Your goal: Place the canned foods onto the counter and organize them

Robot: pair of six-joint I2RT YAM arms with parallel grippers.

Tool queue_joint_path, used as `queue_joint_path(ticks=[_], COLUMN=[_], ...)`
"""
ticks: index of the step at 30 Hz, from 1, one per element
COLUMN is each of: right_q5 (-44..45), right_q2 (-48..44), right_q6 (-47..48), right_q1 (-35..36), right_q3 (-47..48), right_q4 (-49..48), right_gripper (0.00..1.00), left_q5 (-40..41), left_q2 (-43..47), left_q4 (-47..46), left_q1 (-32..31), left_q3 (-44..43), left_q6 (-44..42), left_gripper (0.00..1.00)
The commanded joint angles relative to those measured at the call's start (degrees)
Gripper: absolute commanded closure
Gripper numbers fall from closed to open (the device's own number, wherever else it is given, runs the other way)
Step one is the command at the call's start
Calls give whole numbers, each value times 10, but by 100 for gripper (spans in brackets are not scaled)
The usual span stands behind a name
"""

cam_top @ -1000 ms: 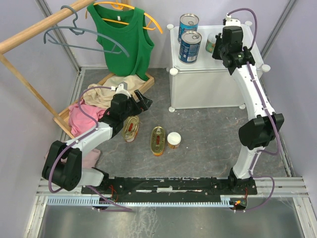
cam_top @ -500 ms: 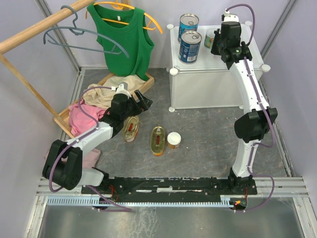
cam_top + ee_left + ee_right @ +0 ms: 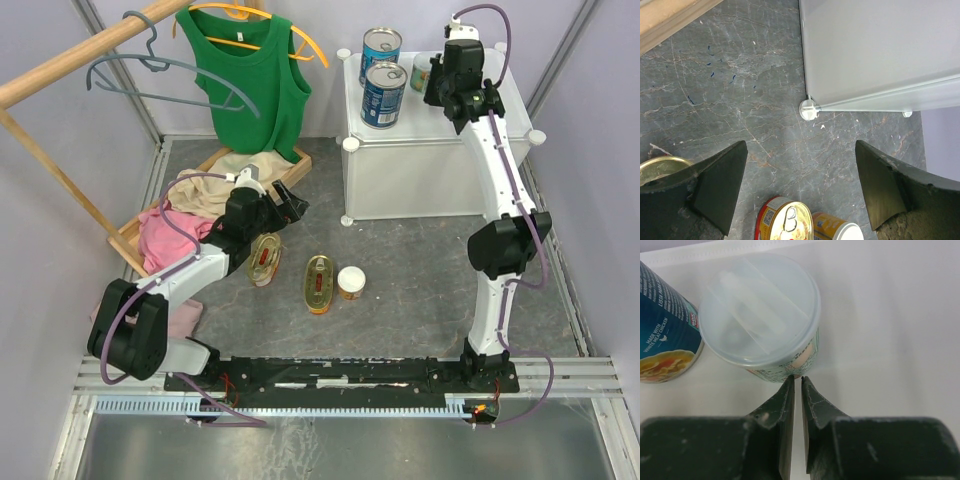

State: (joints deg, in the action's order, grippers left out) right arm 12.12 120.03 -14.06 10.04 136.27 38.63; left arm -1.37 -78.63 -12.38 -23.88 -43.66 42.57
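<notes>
Two tall blue-labelled cans point(image 3: 380, 45) point(image 3: 383, 93) stand on the white counter point(image 3: 430, 170). A small green-labelled can with a white lid point(image 3: 423, 72) point(image 3: 762, 310) stands to their right. My right gripper point(image 3: 447, 88) point(image 3: 796, 380) is shut and empty, its tips touching that can's near side. One blue can point(image 3: 665, 335) stands just left of it. On the floor lie two flat oval tins point(image 3: 264, 257) point(image 3: 319, 283) and a small orange can point(image 3: 351, 283). My left gripper point(image 3: 287, 203) point(image 3: 800, 147) hangs open above the floor, just beyond an oval tin point(image 3: 785, 220) and the orange can point(image 3: 837, 230).
A wooden tray of clothes point(image 3: 215, 165) lies at the left. Over it hangs a wooden rail point(image 3: 90, 55) with a green top point(image 3: 250, 80) and a grey hanger point(image 3: 150, 65). The counter's front corner foot point(image 3: 808, 109) stands ahead of the left gripper.
My shut right gripper has moved toward the back of the counter, and the green-labelled can has shifted back with it, closer to the far blue can. The left arm has not moved.
</notes>
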Motion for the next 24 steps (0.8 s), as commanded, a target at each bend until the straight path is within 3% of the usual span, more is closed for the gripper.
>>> queue_joint_path(ticks=[1, 24], right_q5=[-8, -1], right_q2=[10, 69], right_q6=[2, -10], right_q1=[-2, -2], right_q3=[38, 91], right_q4=[-18, -42], right_gripper=[83, 83], left_q5=[9, -3], left_q2=[3, -15], left_q4=[-18, -54], left_q1=[-3, -2], left_q3=[-21, -10], left_q6=[1, -3], left_gripper=[6, 6])
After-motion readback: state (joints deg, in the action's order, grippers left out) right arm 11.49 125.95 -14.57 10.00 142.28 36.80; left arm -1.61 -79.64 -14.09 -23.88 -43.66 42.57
